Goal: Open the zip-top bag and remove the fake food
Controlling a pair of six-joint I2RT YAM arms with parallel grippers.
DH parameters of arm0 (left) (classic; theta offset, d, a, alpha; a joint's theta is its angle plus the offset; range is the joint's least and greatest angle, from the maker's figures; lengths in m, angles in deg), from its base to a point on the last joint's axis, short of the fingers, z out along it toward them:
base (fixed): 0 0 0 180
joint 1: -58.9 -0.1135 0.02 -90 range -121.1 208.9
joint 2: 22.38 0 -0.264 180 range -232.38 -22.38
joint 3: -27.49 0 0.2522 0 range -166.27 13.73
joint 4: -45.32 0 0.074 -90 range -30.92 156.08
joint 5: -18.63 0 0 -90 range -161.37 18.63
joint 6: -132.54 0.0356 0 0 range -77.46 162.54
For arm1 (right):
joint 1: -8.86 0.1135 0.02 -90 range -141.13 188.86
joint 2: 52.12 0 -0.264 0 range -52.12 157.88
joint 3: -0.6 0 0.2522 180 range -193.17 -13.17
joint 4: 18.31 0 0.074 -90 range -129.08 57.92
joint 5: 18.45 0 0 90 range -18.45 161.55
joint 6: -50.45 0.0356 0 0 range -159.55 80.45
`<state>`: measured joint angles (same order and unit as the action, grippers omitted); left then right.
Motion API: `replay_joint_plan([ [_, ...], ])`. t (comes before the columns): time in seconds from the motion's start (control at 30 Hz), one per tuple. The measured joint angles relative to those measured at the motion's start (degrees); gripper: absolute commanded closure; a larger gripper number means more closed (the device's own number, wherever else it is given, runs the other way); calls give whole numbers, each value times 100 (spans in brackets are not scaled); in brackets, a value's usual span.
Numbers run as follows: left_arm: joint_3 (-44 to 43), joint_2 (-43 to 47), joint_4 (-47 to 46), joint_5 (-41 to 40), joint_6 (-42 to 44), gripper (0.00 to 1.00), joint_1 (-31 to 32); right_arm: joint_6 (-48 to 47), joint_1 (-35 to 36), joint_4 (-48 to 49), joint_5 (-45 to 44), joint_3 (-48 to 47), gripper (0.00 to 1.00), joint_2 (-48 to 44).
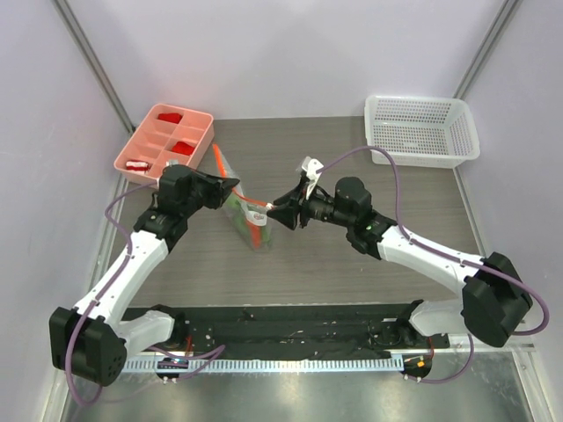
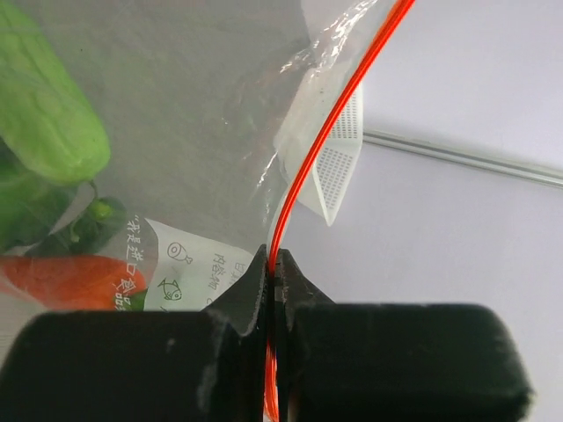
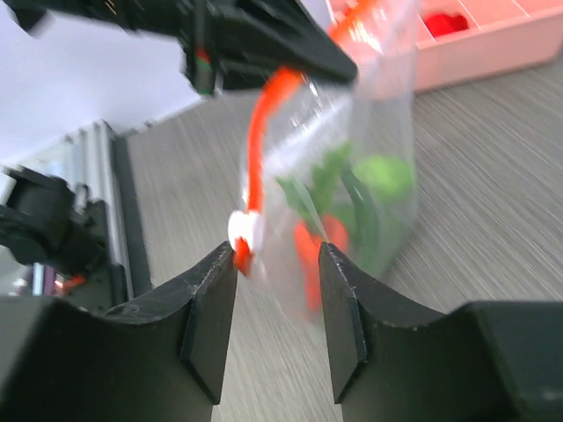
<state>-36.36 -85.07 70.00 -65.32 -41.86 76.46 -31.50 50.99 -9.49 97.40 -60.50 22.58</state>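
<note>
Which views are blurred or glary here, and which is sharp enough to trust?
Right wrist: motion-blurred, bag and table smeared. Left wrist: sharp, zip strip crisp, mild glare on the plastic. Top: evenly lit, sharp.

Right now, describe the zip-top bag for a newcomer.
At table centre, between left pincer and right pincer, is the zip-top bag. It's the only clear plastic thing, with an orange-red zip strip and green and orange fake food inside.
</note>
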Motion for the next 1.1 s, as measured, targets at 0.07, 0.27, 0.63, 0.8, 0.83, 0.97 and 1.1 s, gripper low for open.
replay_joint_plan([
  [0.07,59,9,-17,0,-72,100,0,179,0,295,131,0,62,57],
  [0.27,105,48,-70,2,-153,100,0,566,0,844,350,79,62,223],
  [0.63,181,120,-302,142,-380,100,0,728,0,1123,459,326,64,337],
  [0.8,205,151,-411,205,-446,100,0,824,0,1255,463,380,81,448],
  [0.83,205,151,-426,216,-466,100,0,848,0,1279,450,387,82,448],
  [0.97,214,155,-516,262,-509,91,0,964,0,1469,382,387,99,520],
  [1.1,293,238,-520,302,-170,48,0,931,0,1436,271,376,99,586],
])
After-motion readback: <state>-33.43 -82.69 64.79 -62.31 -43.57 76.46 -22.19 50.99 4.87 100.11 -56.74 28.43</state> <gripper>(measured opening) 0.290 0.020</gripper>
